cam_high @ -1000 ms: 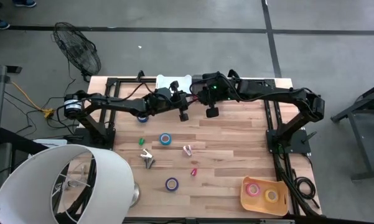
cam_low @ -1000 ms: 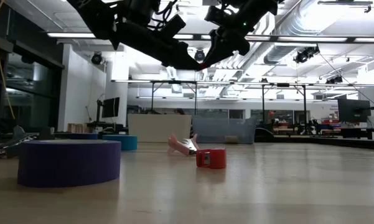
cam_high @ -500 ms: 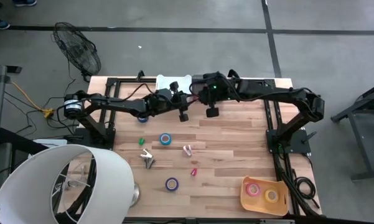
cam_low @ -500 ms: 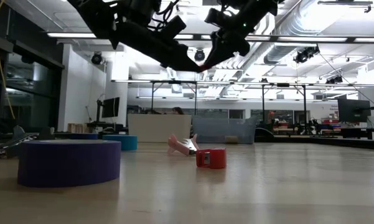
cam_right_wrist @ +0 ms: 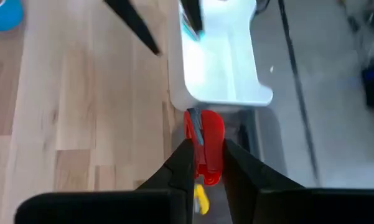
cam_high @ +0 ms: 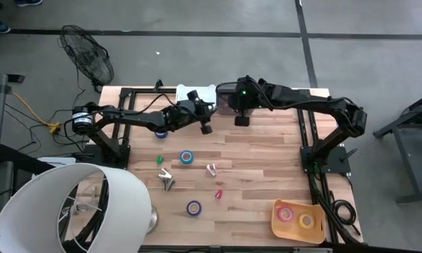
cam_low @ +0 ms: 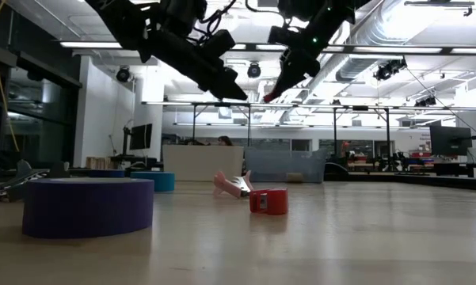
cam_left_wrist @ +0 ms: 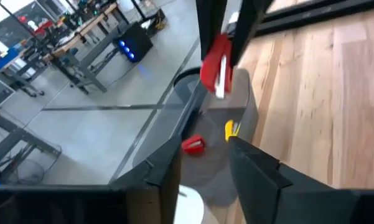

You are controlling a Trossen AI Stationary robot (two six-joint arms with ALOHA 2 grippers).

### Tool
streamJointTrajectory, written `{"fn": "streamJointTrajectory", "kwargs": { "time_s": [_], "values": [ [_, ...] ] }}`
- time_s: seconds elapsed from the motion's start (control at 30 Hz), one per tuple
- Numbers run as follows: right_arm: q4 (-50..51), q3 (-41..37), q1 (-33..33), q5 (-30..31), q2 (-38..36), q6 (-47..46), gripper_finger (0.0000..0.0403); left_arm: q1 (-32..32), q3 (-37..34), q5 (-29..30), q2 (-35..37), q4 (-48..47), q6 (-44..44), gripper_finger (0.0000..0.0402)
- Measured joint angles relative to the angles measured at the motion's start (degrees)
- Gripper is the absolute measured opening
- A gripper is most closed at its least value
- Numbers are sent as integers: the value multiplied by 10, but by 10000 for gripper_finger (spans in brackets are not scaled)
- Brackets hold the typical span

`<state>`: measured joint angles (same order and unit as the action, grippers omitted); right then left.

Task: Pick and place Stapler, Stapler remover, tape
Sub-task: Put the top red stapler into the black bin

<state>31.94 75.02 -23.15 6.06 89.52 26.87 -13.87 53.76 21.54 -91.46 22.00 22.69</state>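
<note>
Back edge of counter [cam_high: 267, 151] is crowded: left gripper [cam_high: 206, 129] and right gripper [cam_high: 242, 120] hang near each other above it, narrow gap btwn them, white tray [cam_high: 196, 92] and grey bin [cam_high: 227, 93] just behind. Mid counter is cluttered w/ small stuff: blue tape roll [cam_high: 187, 157], purple tape roll [cam_high: 194, 207], staple removers. Orange tray [cam_high: 297, 220] fills the front right corner. Open wood lies along the right side, btwn the scatter and the right arm's base

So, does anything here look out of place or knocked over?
Nothing looks spilled or broken. The one odd sight is the right tool holding a red stapler in mid-air, over a grey bin at the table's far edge.
</note>
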Motion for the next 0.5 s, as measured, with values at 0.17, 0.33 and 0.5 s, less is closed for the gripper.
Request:
{"fn": "streamJointTrajectory", "kwargs": {
  "time_s": [0.17,0.33,0.5],
  "values": [
    [13,0,-37,-8,0,-62,48,0,0,8,0,-41,-22,188],
    [0,-9,-77,-27,2,-140,48,0,0,43,0,-113,-61,223],
    [-51,-52,-111,-57,3,-198,48,0,0,57,0,-143,-82,227]
  ]
}}
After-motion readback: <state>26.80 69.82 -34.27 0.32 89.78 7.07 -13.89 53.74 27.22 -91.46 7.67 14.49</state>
